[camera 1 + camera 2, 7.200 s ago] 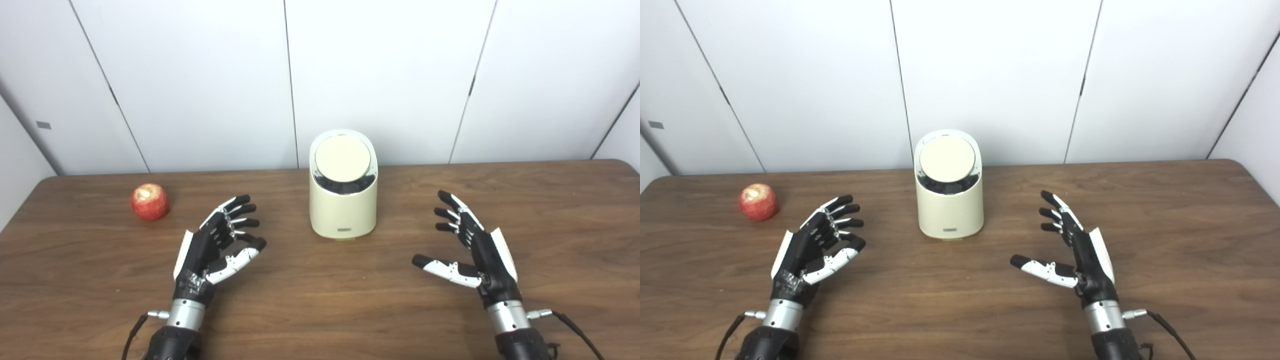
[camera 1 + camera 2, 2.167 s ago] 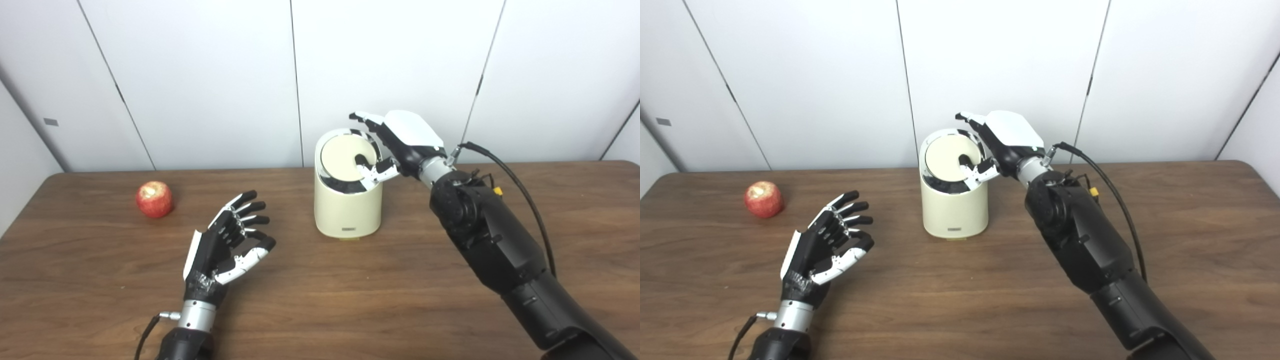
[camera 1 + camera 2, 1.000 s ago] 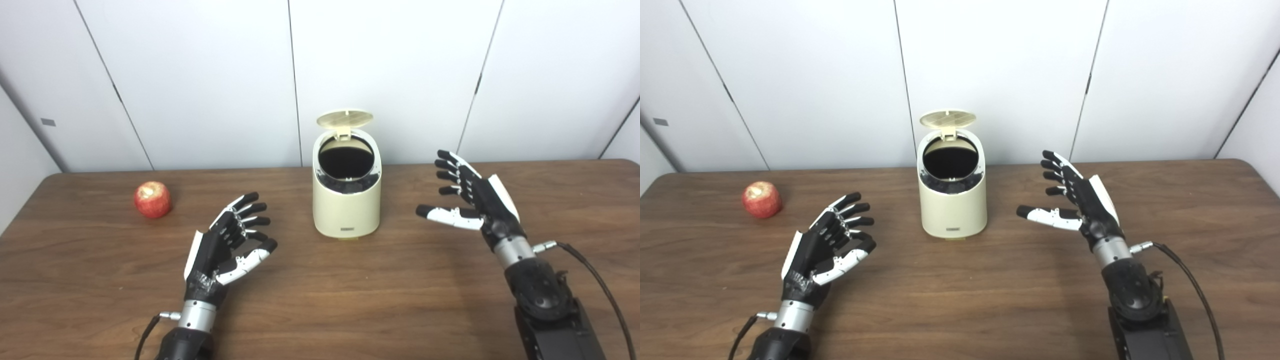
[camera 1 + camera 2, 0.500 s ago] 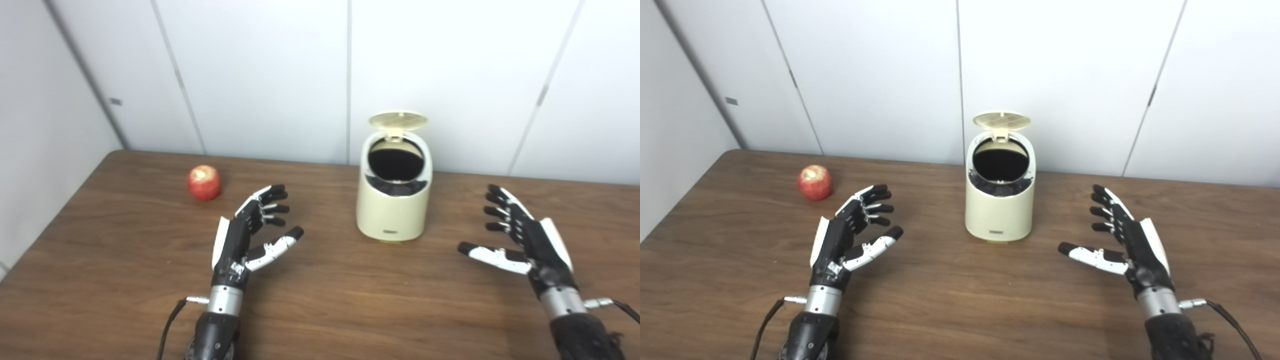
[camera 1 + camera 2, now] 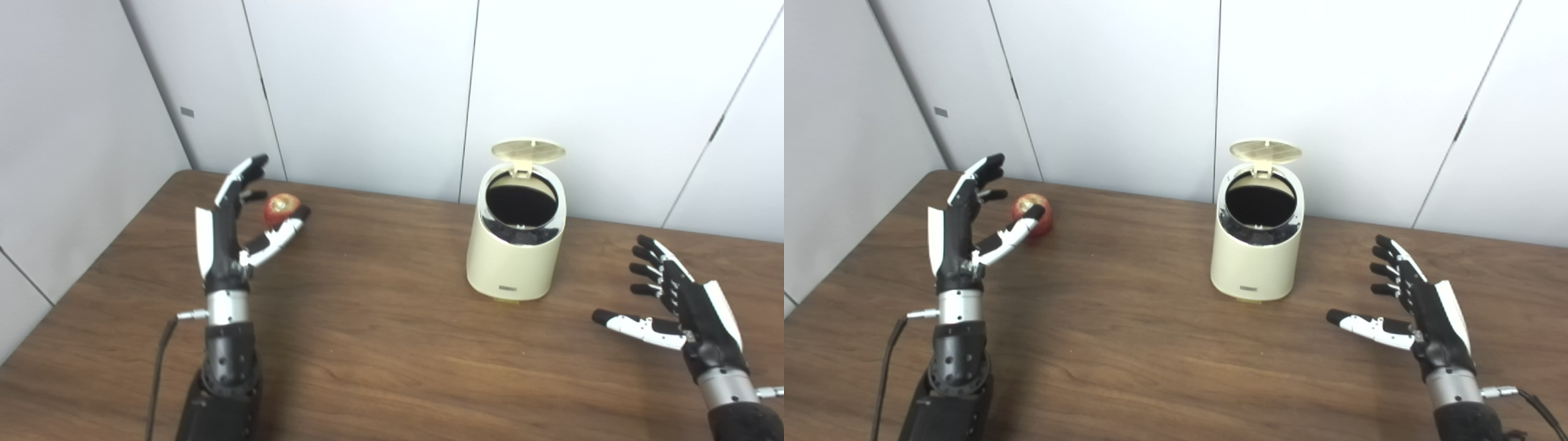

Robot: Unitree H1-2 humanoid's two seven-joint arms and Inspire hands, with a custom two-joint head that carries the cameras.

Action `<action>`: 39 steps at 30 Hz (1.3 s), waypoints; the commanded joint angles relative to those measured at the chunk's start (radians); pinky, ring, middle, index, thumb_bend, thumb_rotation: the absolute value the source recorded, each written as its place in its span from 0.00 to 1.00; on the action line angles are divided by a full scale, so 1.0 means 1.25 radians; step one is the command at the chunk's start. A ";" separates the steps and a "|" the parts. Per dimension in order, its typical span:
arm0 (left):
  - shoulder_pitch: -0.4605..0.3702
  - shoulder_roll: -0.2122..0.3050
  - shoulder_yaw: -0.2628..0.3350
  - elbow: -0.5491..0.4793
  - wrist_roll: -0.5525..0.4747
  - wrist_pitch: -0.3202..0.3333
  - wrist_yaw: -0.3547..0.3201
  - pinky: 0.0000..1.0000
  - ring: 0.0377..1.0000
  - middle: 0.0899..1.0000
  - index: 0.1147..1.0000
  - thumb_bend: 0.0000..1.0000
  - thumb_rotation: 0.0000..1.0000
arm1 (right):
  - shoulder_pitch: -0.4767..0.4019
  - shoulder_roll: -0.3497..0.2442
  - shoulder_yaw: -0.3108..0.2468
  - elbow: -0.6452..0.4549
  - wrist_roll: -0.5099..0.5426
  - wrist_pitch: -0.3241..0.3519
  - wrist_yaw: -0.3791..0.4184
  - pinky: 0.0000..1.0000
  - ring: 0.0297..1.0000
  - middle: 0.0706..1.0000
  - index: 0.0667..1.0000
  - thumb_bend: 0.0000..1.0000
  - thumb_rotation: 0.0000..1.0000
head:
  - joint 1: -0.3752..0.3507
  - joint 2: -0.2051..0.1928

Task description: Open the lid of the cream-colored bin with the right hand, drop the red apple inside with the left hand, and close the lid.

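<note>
Reaching with fingers spread wide and empty, the left hand (image 5: 229,229) has the red apple (image 5: 278,209) just beyond its thumb, left of the bin (image 5: 517,245).

Looks like a lab / test room, not a home. Plain white wall panels (image 5: 367,92) w/ dark vertical seams on back & left side, no decor, no windows. One wood-grain table (image 5: 392,367) pushed into the corner, nearly bare. Two robot arms w/ exposed cables come in from the bottom edge. Even, flat lighting. Small grey tag (image 5: 187,112) on one panel; can't read it.
</note>
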 commanded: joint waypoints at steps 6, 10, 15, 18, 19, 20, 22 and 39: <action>-0.069 0.063 0.000 0.045 0.017 0.001 0.027 0.69 0.85 0.86 0.84 0.73 0.21 | -0.017 -0.010 0.006 -0.054 0.002 0.015 0.002 0.71 0.83 0.88 0.90 0.70 0.11 | 0.001 -0.003; -0.090 0.076 0.000 0.057 0.024 0.036 0.031 0.74 0.91 0.91 0.85 0.74 0.21 | -0.016 -0.013 0.010 -0.068 0.001 0.027 0.007 0.71 0.83 0.88 0.90 0.70 0.10 | 0.001 -0.003; -0.118 0.107 -0.016 0.109 0.044 0.021 0.039 0.86 0.94 0.94 0.87 0.77 0.16 | -0.017 -0.016 0.010 -0.083 0.007 0.053 0.012 0.72 0.83 0.88 0.90 0.70 0.10 | 0.001 -0.003; -0.131 0.124 -0.029 0.132 0.046 0.035 0.035 0.91 0.96 0.94 0.89 0.80 0.18 | -0.019 -0.017 0.009 -0.089 0.014 0.066 0.016 0.73 0.83 0.89 0.91 0.69 0.09 | 0.001 -0.003; -0.135 0.127 -0.033 0.133 0.046 0.055 0.029 0.92 0.96 0.94 0.89 0.81 0.18 | -0.019 -0.017 0.009 -0.091 0.016 0.069 0.017 0.74 0.83 0.89 0.91 0.69 0.09 | -0.005 -0.004; -0.137 0.131 -0.038 0.132 0.047 0.081 0.019 0.92 0.97 0.95 0.90 0.82 0.19 | -0.020 -0.017 0.009 -0.092 0.016 0.071 0.017 0.74 0.83 0.89 0.91 0.69 0.09 | -0.005 -0.004; -0.139 0.135 -0.045 0.125 0.043 0.123 0.004 0.91 0.97 0.96 0.92 0.84 0.22 | -0.019 -0.019 0.010 -0.094 0.017 0.073 0.017 0.74 0.83 0.89 0.91 0.69 0.10 | -0.005 -0.004; -0.165 0.178 -0.104 0.238 0.046 0.247 -0.021 0.76 0.88 0.89 0.90 0.93 0.27 | -0.011 -0.025 0.005 -0.123 0.030 0.096 0.028 0.74 0.82 0.89 0.91 0.69 0.08 | -0.012 0.005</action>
